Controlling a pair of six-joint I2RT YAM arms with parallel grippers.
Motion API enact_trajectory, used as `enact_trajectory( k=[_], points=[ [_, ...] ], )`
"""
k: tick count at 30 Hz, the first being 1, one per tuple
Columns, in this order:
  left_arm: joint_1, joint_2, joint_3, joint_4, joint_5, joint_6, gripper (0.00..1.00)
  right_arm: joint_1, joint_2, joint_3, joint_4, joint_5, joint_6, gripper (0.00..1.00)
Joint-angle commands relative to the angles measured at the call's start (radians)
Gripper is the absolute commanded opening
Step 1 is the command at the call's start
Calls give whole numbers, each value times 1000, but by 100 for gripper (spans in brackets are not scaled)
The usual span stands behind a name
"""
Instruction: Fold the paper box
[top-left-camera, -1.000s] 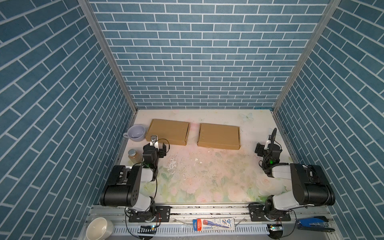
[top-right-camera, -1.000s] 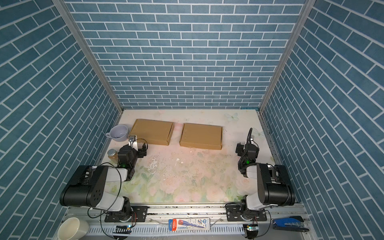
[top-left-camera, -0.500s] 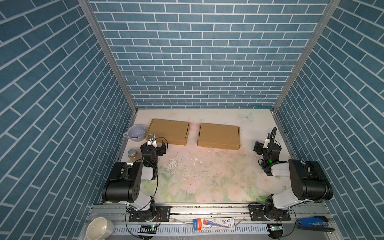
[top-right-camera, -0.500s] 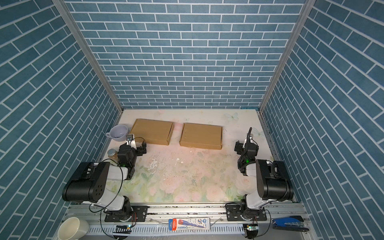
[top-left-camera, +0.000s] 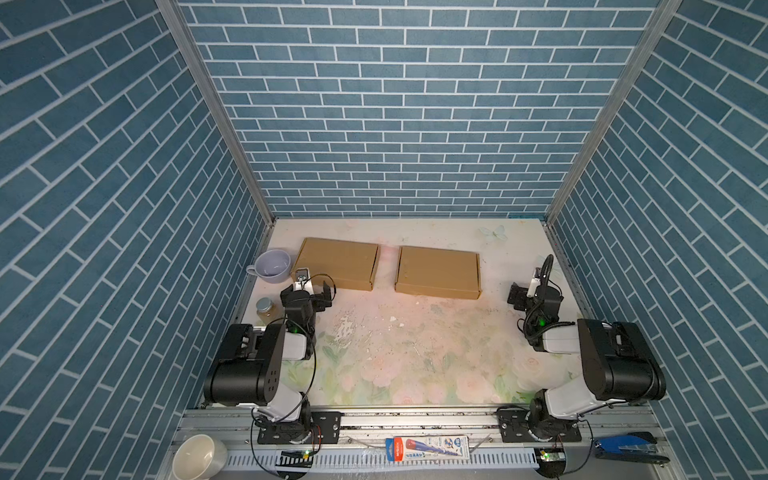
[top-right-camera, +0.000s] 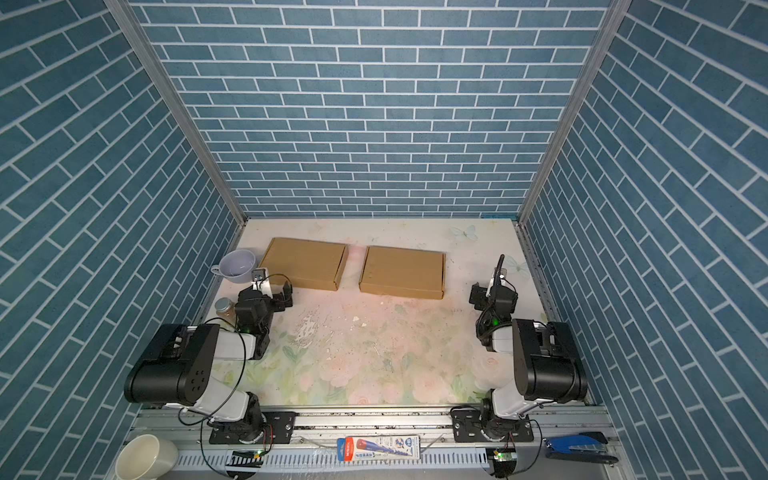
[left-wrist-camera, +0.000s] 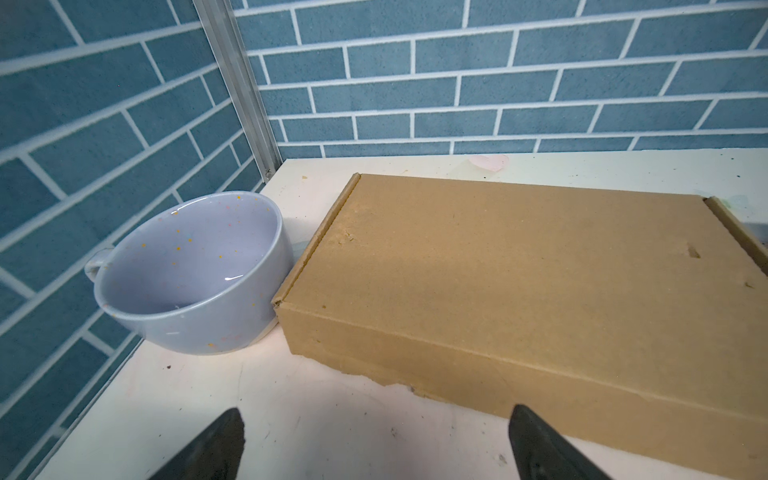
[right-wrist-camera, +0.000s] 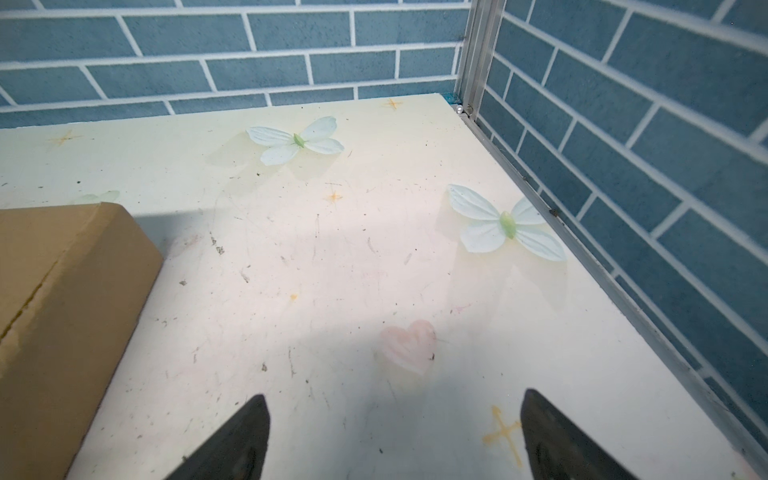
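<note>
Two flat brown paper boxes lie shut side by side at the back of the table: the left box (top-left-camera: 338, 264) (top-right-camera: 305, 262) and the right box (top-left-camera: 438, 272) (top-right-camera: 403, 271). My left gripper (top-left-camera: 309, 296) (left-wrist-camera: 376, 440) hovers low just in front of the left box's near left corner (left-wrist-camera: 519, 282), open and holding nothing. My right gripper (top-left-camera: 534, 297) (right-wrist-camera: 392, 432) is open over bare table to the right of the right box, whose end (right-wrist-camera: 62, 299) shows in the right wrist view.
A lavender cup (top-left-camera: 272, 266) (left-wrist-camera: 195, 274) touches the left box's left end. A small jar (top-left-camera: 264, 309) stands by the left wall. Brick walls close three sides. A white bowl (top-left-camera: 199, 459), a tube pack (top-left-camera: 428, 448) and a blue stapler (top-left-camera: 627, 453) lie off the front rail.
My left gripper's jaws have spread a little wider. Both grippers have edged slightly toward the back. The boxes have not moved.
</note>
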Motion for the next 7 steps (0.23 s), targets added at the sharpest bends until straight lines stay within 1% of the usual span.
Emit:
enact_trajectory(
  k=[1, 2, 3, 4, 5, 6, 7],
  points=[
    [-3, 0, 32, -27, 83, 43, 99, -4, 4, 34, -2, -8, -13, 93],
    [-25, 3, 49, -51, 81, 70, 100, -5, 5, 34, -2, -8, -12, 93],
    [-45, 0, 70, -101, 43, 86, 100, -4, 4, 34, -1, -8, -13, 93],
    [-44, 5, 67, -88, 28, 81, 100, -4, 4, 34, 0, -8, -12, 93],
    [-45, 2, 65, -84, -13, 65, 100, -4, 4, 34, 0, -7, -13, 93],
    [-44, 1, 57, -78, -29, 54, 100, -4, 4, 33, 0, -8, -13, 95],
    [-45, 4, 49, -51, -27, 58, 100, -4, 4, 34, 0, -6, -14, 99]
  ],
)
